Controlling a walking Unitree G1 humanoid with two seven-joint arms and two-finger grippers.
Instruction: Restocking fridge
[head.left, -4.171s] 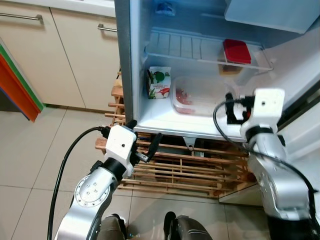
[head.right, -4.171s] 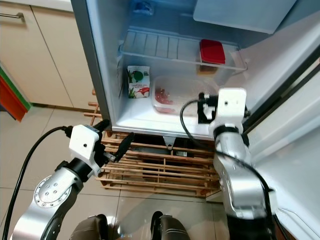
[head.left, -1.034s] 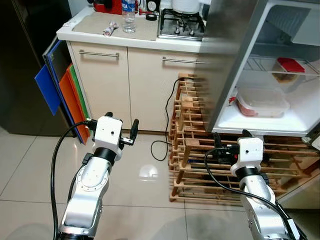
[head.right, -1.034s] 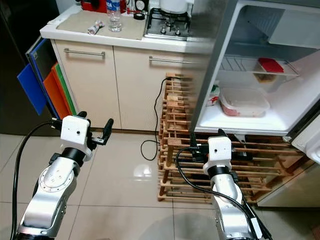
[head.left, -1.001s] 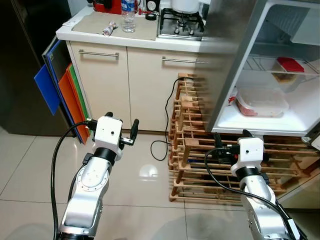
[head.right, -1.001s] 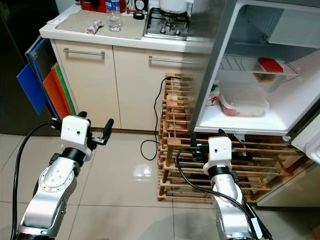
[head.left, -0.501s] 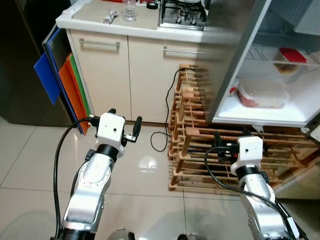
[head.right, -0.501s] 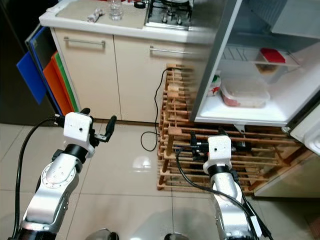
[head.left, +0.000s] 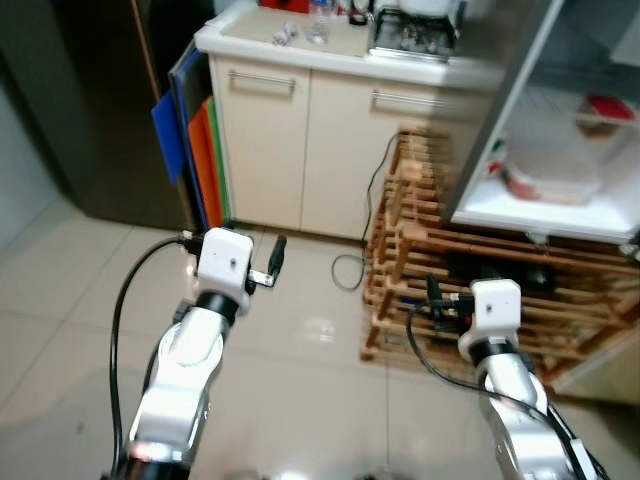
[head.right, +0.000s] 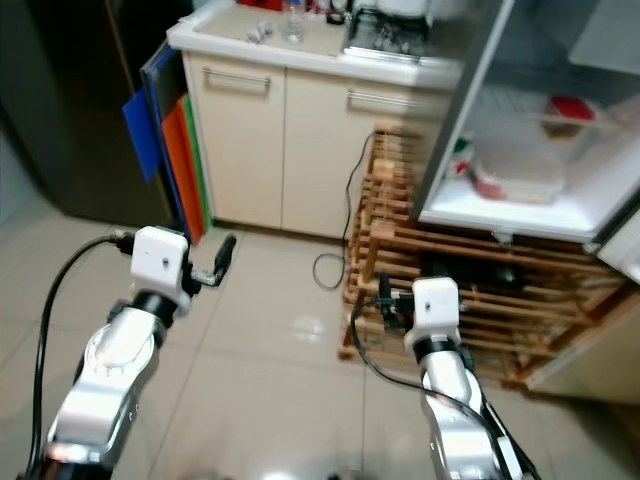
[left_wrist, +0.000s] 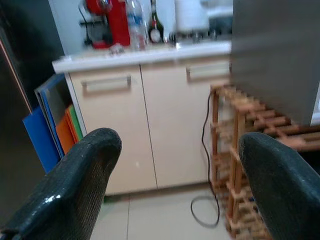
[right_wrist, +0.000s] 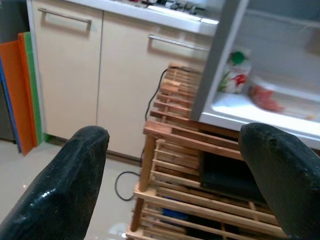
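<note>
Presently positioned well apart from open fridge (head.left: 560, 150) on wooden pallet stack (head.left: 470, 290); left pincer (left_wrist: 175, 190) and right pincer (right_wrist: 170, 185) both spread wide, empty, above tiled floor (head.left: 300, 380)

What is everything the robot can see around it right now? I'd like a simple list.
Fridge: one, grey, door open, standing on the crate stack.
Clear container: one, on the fridge floor.
Red-lidded box: one, on the wire shelf.
Carton: one, white with green and red print, at the fridge's inner edge.
Wooden crates: stack, light brown, under the fridge.
Cabinet: cream, two handles.
Boards: blue, orange, green, leaning beside the cabinet.
Cable: one, black, on the floor.
Left gripper: open, empty.
Right gripper: open, empty.
</note>
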